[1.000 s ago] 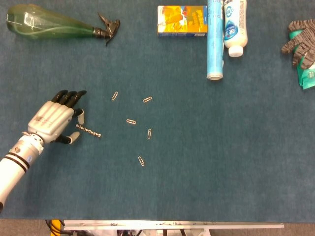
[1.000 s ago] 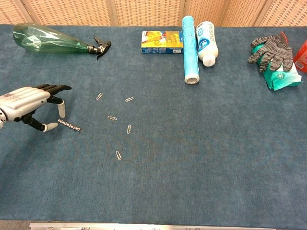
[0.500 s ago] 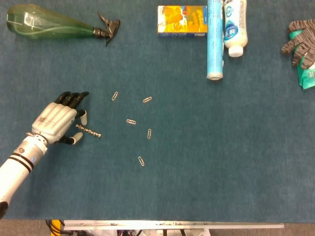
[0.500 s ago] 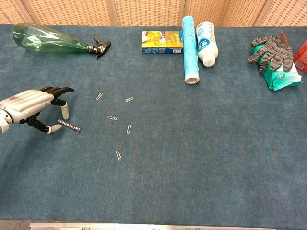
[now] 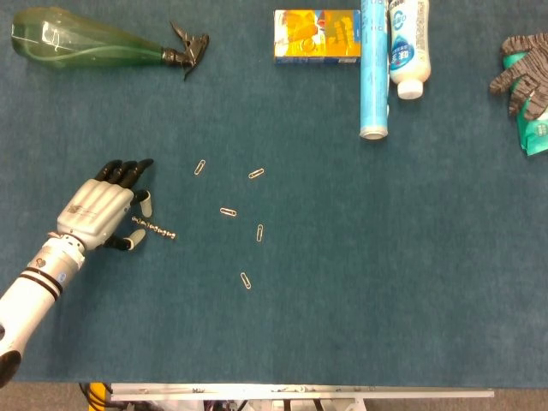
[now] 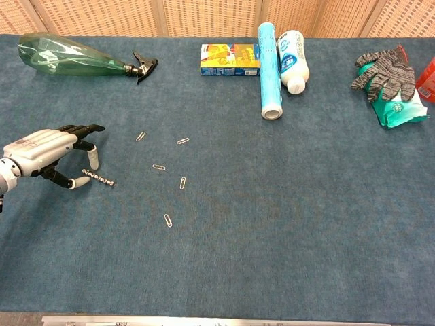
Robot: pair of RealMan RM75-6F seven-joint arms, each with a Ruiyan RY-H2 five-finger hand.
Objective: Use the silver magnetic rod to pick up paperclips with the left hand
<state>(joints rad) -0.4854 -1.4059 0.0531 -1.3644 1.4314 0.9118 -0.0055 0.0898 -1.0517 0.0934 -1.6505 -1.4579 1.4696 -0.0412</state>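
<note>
I see the silver magnetic rod lying flat on the blue table, its long axis running left to right, tipped slightly nearer rightward toward the paperclips. My left hand arches over its left end, fingers spread, holding nothing.

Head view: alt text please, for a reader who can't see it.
A robot's left hand reaches for a small silver magnetic rod lying on a blue table, with five paperclips scattered just beyond it. A green spray bottle lies along the far edge.
</note>
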